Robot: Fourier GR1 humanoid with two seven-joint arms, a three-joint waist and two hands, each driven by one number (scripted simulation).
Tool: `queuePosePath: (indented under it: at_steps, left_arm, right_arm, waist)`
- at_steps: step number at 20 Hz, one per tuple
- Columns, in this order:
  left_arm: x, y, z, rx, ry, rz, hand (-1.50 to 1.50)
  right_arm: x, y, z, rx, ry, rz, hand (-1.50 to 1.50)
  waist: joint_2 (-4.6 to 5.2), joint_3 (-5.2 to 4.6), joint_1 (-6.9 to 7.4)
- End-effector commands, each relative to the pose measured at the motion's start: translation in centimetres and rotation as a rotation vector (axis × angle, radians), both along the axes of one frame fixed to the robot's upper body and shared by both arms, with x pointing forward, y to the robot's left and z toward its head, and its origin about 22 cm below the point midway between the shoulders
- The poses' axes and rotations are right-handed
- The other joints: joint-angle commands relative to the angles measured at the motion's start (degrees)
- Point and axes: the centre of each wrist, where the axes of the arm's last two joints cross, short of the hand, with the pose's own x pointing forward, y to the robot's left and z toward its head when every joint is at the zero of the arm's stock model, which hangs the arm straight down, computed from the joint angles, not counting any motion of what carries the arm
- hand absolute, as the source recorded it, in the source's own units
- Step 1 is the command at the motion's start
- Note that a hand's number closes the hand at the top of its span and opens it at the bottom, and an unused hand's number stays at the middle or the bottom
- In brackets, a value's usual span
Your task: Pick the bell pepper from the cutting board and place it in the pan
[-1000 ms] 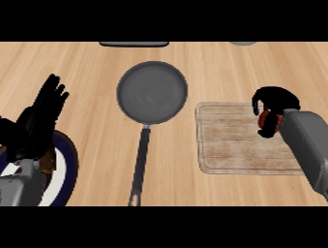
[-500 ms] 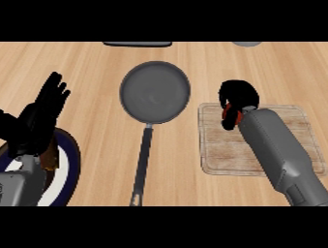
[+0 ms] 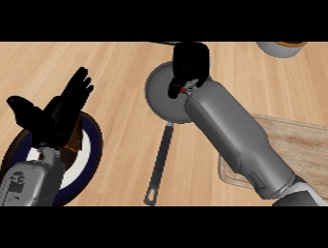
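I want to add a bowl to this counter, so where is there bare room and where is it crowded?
Bare wood lies between the plate and the pan handle, and along the far left. Crowded: the right hand and its forearm cover the pan and part of the cutting board; the left hand rests over the plate.

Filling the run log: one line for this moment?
phase: carry over pan | right hand: shut on pepper, above pan | left hand: open, resting over plate | cutting board: no pepper on it

Pepper (image 3: 186, 89) mostly hidden inside right robot hand (image 3: 191, 65); forearm covers part of pan (image 3: 159, 92) and board (image 3: 302, 145).
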Motion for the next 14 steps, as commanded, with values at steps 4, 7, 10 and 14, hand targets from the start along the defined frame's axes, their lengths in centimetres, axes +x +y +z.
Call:
queuePosePath:
  at_steps: [4, 7, 10, 14]
  left_arm:
    - [1.3, -1.9, 1.2, 0.001, -0.015, -0.049, 0.0]
    - [1.4, -2.2, 0.6, 0.001, -0.017, -0.066, 0.0]
    - [1.2, -2.4, 0.1, 0.006, -0.026, -0.048, 0.0]
    - [1.2, -1.1, -0.2, 0.012, -0.021, -0.017, 0.0]
  right_arm:
    - [-2.4, 6.8, 8.1, -0.04, -0.269, -0.151, 1.5]
    - [-3.1, 8.1, 9.5, -0.016, -0.28, -0.205, 1.5]
    - [-3.4, 8.7, 9.6, 0.025, -0.299, -0.254, 1.5]
    - [-3.4, 9.0, 9.7, 0.073, -0.34, -0.313, 1.5]
  waist:
    - [0.48, -0.06, 2.21]
    - [1.27, -0.16, 3.01]
    - [1.25, -0.09, 2.18]
    - [1.14, -0.01, -0.23]
